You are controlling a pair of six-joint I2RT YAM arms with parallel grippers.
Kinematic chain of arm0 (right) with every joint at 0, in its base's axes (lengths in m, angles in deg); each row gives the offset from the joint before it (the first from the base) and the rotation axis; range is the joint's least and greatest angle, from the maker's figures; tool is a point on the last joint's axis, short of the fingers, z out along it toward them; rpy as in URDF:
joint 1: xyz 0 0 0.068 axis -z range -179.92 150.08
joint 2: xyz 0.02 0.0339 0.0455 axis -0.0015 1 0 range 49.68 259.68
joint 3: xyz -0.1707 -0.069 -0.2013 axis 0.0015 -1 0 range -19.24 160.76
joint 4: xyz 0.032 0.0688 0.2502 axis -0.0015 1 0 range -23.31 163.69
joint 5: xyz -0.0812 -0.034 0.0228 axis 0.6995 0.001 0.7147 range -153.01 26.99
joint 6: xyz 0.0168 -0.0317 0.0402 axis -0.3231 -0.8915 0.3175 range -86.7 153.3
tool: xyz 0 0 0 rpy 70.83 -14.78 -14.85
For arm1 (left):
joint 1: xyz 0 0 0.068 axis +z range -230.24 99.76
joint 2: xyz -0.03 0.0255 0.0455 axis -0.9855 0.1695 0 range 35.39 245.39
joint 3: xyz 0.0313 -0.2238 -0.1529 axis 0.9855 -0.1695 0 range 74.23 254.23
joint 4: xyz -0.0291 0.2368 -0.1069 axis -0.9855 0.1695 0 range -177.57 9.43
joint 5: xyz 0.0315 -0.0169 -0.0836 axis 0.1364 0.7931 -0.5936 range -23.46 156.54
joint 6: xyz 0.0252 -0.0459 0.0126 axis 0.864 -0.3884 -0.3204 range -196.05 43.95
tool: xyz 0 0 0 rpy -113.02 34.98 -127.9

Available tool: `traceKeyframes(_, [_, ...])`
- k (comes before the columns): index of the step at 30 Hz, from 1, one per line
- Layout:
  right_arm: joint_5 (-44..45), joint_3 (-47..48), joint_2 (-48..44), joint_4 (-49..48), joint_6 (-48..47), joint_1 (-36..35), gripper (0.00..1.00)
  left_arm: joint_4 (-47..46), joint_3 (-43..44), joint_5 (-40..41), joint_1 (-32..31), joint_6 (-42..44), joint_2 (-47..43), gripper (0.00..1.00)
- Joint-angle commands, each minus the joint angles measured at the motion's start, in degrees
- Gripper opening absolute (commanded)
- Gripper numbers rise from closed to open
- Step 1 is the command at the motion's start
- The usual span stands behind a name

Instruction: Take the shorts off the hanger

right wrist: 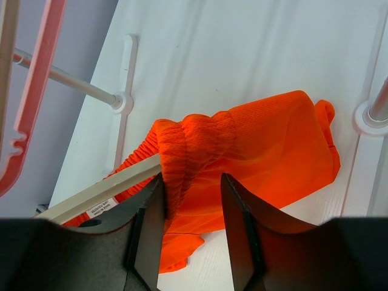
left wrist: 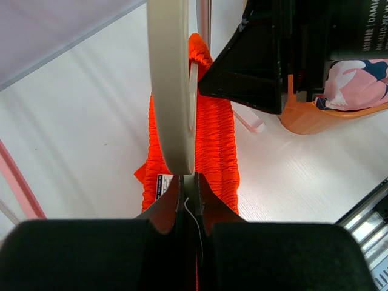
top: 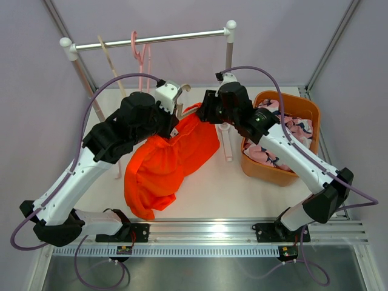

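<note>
The bright orange shorts [top: 163, 163] hang by their waistband from a cream hanger [top: 180, 97] and trail down onto the white table. My left gripper [top: 177, 108] is shut on the cream hanger [left wrist: 173, 91], with the orange waistband [left wrist: 215, 133] below it. My right gripper [top: 201, 113] is open, its jaws straddling the bunched orange waistband [right wrist: 194, 145] next to the hanger bar [right wrist: 103, 188]; the left finger [right wrist: 148, 212] touches the fabric. The pink patterned shorts [top: 285, 130] lie in the orange basket [top: 303, 106]. The navy shorts are out of view.
A clothes rack [top: 151, 39] stands at the back with a pink hanger [top: 138, 51] and a wooden hanger [top: 109, 57] on it. The rack's posts and feet [right wrist: 121, 100] stand on the table. The basket sits at the right, and a metal rail [top: 242, 230] runs along the near edge.
</note>
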Motion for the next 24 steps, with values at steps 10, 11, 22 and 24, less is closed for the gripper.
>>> traceKeyframes(10, [3.48,3.17,1.17,-0.47,-1.02,-0.69,0.35,-4.81,0.75,-3.88,-0.45,-0.12,-2.05,0.0])
traceKeyframes(11, [3.84,3.7,1.61,-0.29,-1.2,-0.69,0.26,-4.37,0.75,-4.06,-0.45,-0.12,-2.05,0.0])
traceKeyframes(22, [14.55,10.29,4.42,4.8,-4.01,0.1,0.0,-2.26,-1.0,-6.08,-0.62,-0.29,-5.39,0.0])
traceKeyframes(24, [14.91,11.87,5.3,6.46,-4.54,1.68,0.0,-1.73,-1.44,-6.7,-0.62,-0.03,-6.27,0.0])
